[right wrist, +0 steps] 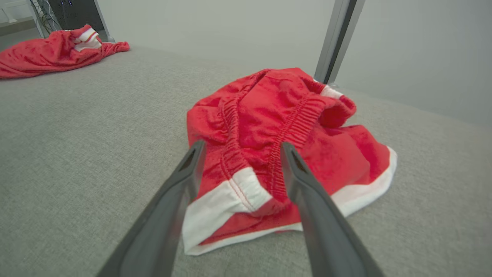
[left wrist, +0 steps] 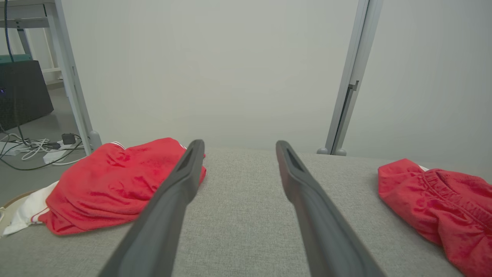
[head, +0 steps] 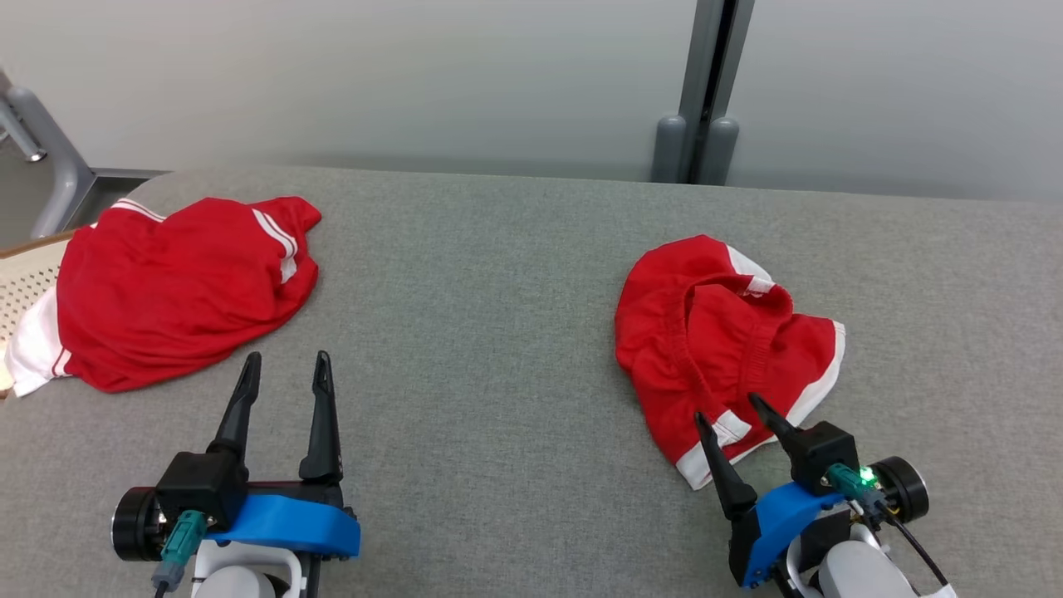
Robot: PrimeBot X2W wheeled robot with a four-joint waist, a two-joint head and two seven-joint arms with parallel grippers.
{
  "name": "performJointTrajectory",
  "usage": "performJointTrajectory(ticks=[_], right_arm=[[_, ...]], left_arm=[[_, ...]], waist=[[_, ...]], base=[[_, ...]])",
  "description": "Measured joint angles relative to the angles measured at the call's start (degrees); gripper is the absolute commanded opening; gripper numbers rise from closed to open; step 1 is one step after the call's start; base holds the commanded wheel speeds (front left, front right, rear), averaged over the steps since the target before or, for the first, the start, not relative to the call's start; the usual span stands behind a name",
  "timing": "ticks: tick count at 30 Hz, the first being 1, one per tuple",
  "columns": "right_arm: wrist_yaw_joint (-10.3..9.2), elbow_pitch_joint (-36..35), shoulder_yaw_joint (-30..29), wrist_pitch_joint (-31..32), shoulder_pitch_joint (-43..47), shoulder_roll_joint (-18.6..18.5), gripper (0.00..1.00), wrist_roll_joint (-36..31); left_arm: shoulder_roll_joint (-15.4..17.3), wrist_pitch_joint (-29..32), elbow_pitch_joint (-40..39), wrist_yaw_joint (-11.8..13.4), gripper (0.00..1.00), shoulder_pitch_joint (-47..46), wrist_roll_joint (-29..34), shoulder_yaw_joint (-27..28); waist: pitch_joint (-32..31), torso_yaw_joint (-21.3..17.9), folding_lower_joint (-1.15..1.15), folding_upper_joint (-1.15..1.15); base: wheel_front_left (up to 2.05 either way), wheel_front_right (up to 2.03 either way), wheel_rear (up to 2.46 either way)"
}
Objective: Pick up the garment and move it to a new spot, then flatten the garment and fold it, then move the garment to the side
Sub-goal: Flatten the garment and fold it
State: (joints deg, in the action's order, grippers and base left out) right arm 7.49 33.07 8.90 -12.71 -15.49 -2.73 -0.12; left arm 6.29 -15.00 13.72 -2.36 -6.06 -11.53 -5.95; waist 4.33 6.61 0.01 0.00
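right wrist view: right gripper spread wide at the bunched garment; i may snag one layer and drop it.

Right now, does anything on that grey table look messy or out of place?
Yes. The red shorts by the open right gripper lie crumpled, waistband twisted. A second red garment at the left seems to spill over the table edge.

I see a grey cloth-covered table before a plain pale wall. A grey metal post stands behind it. At the left, cables lie on the grey floor.
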Motion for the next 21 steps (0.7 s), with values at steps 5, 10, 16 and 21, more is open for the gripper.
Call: performJointTrajectory(ticks=[5,10,16,21], right_arm=[[0.00,8.5,-0.5,-0.4,-2.9,0.0,1.00,-2.2],[0.00,13.3,-0.3,-1.1,-4.9,0.0,0.00,-2.2],[0.00,12.2,1.3,-2.1,-7.7,0.0,0.00,-1.2],[0.00,6.9,4.5,-2.3,-10.7,0.0,0.00,-0.7]], left_arm=[[-0.5,0.0,0.5,-0.7,1.00,-0.6,0.4,0.1],[-0.9,0.0,0.8,-1.2,1.00,-1.8,0.7,0.5],[-1.5,0.0,0.9,-1.2,1.00,-2.1,1.2,1.0],[-2.1,0.0,1.1,-1.7,1.00,-2.5,1.4,1.0]], waist=[[1.2,1.5,0.00,0.00],[2.2,2.8,0.00,0.00],[2.5,3.5,0.00,0.00],[2.2,4.8,-0.01,0.00]], base=[[0.00,0.00,0.00],[0.00,0.00,0.00],[0.00,0.00,0.00],[0.00,0.00,0.00]])
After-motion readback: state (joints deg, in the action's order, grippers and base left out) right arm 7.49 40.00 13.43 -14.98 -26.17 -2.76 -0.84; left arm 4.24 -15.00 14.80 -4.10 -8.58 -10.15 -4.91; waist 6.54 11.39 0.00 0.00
